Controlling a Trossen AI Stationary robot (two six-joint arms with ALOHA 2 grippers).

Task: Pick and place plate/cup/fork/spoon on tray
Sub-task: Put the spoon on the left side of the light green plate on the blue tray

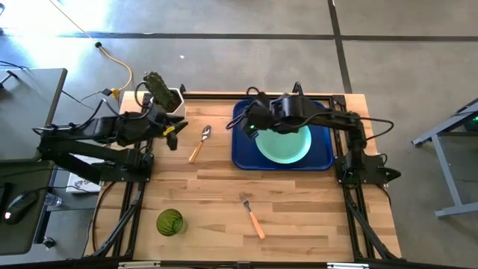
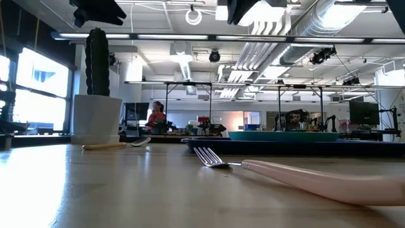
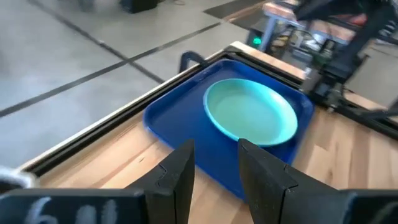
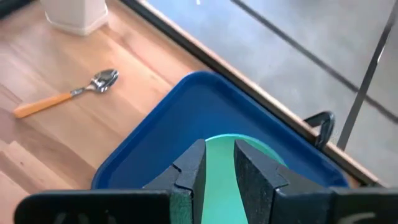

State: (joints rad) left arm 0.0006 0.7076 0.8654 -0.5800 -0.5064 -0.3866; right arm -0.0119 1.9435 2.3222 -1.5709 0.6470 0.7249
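Note:
The mint-green plate (image 1: 285, 146) lies flat in the dark-blue tray (image 1: 323, 161) at the table's far right; both also show in the left wrist view (image 3: 252, 112) and the low view (image 2: 285, 135). My right gripper (image 4: 219, 167) hovers open above the plate's left rim, touching nothing. My left gripper (image 3: 216, 165) is open and empty in the air above the table, just left of the spoon (image 1: 199, 143). The spoon lies flat on the wood. The fork (image 1: 252, 214) lies at the near middle. The dark-green cup (image 1: 169, 222) stands at the near left.
A cactus in a white pot (image 1: 160, 92) stands at the far left corner, close behind my left arm. Bare wood lies between the spoon, the fork and the cup. A black clamp (image 4: 320, 124) sits on the table's far edge behind the tray.

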